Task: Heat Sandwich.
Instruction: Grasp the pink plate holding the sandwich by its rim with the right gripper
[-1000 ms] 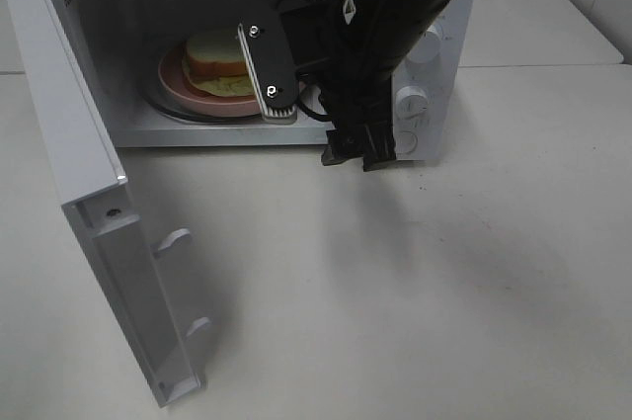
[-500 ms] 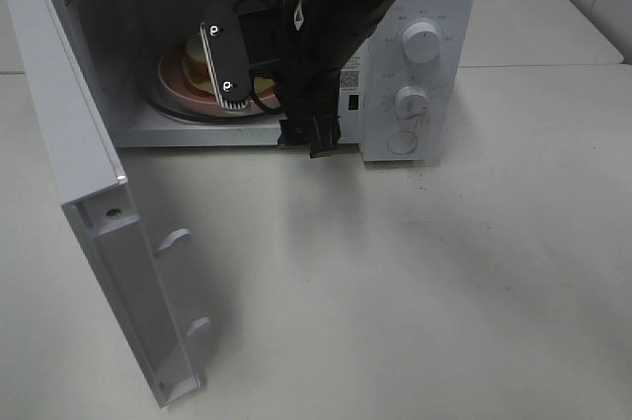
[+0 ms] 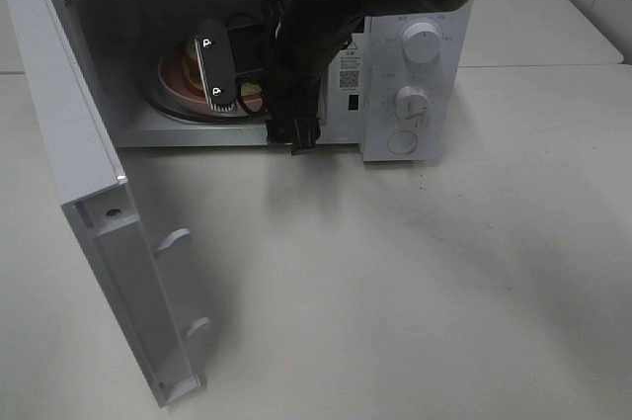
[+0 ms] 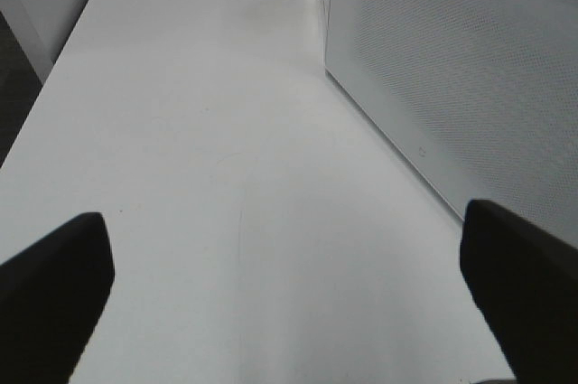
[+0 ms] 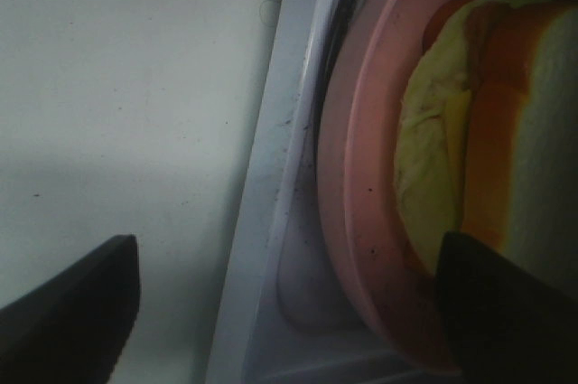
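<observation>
Surface: plain white matte tabletop (image 3: 415,282), pale wall behind.

Appliance: white box-shaped microwave oven (image 3: 385,133) at the back of the table. Its white hinged door (image 3: 89,193) is swung fully open on the left side of the exterior view. Two round white dials (image 3: 423,44) sit one above the other on the front panel.

Task item: the sandwich (image 5: 488,131), white bread with pale-yellow and orange-pink layers, lies on a round salmon-pink plate (image 5: 361,176) inside the oven cavity.

Right side: black right arm (image 3: 326,35) reaches across the oven front into the cavity. Right gripper (image 5: 289,303) has its dark fingers spread wide. In the wrist view the plate rim and the edge of the cavity floor show between them. One finger is in front of the plate and sandwich. Contact cannot be told, and nothing is clamped.

Left side: left gripper (image 4: 289,285) hangs over bare tabletop with its fingers wide apart and nothing between them. A white finely dotted panel (image 4: 452,68) stands beside it.
</observation>
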